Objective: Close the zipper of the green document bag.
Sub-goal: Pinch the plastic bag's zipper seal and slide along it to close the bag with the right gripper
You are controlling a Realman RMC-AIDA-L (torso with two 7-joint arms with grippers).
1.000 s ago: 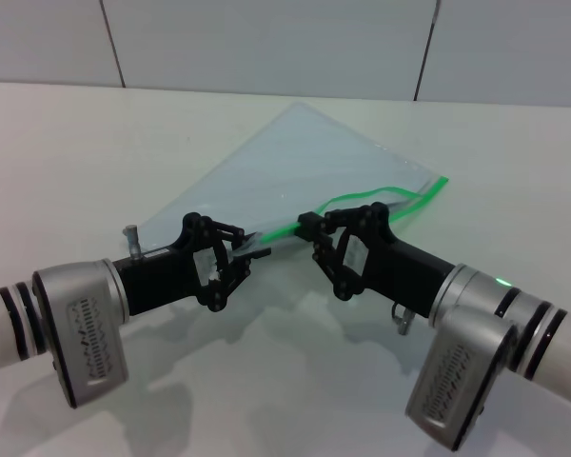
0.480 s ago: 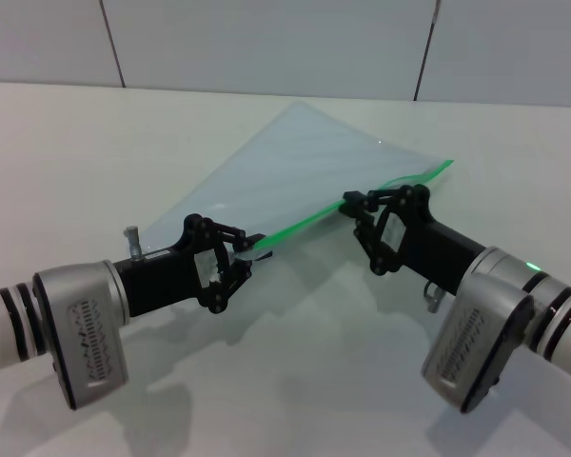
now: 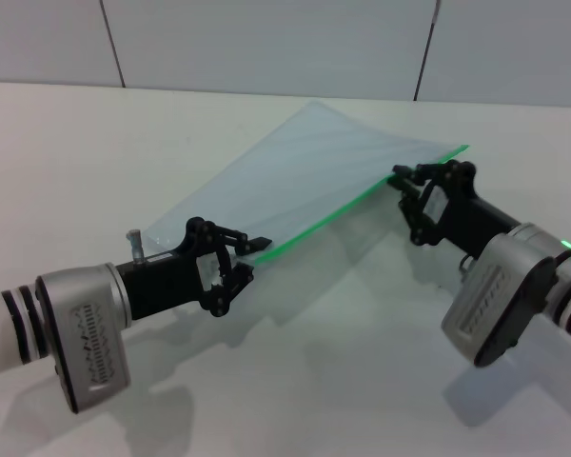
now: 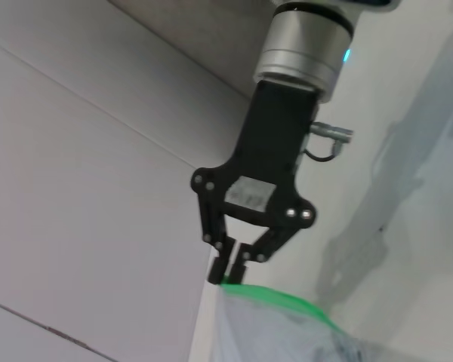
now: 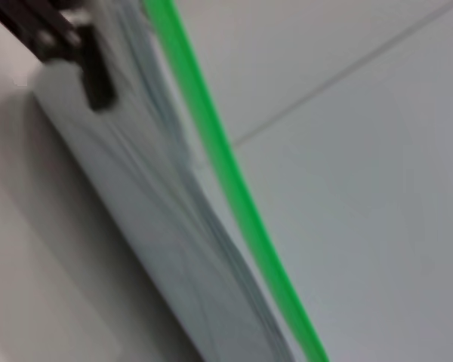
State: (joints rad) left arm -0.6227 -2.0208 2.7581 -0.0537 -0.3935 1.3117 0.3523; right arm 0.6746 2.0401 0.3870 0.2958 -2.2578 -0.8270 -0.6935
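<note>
The green document bag (image 3: 295, 162) is a pale translucent pouch, held tilted up off the white table. Its bright green zipper (image 3: 343, 208) runs straight along the near edge between both grippers. My left gripper (image 3: 257, 249) is shut on the strip's near left end. Close to the strip's far right end, my right gripper (image 3: 398, 175) is shut on the zipper; the slider tab is hidden between its fingers. The left wrist view shows the right gripper (image 4: 226, 273) pinching the green zipper (image 4: 287, 303). In the right wrist view the zipper (image 5: 226, 173) edges the bag (image 5: 158, 226).
The white table (image 3: 343, 381) stretches around both arms. A pale wall with tile seams (image 3: 266, 38) rises behind the table's far edge. The bag's far corner (image 3: 314, 103) lies close to that edge.
My right gripper has slid along the zipper from the middle toward its far right end. The strip that bulged apart now lies as one straight line. The left gripper has stayed put.
</note>
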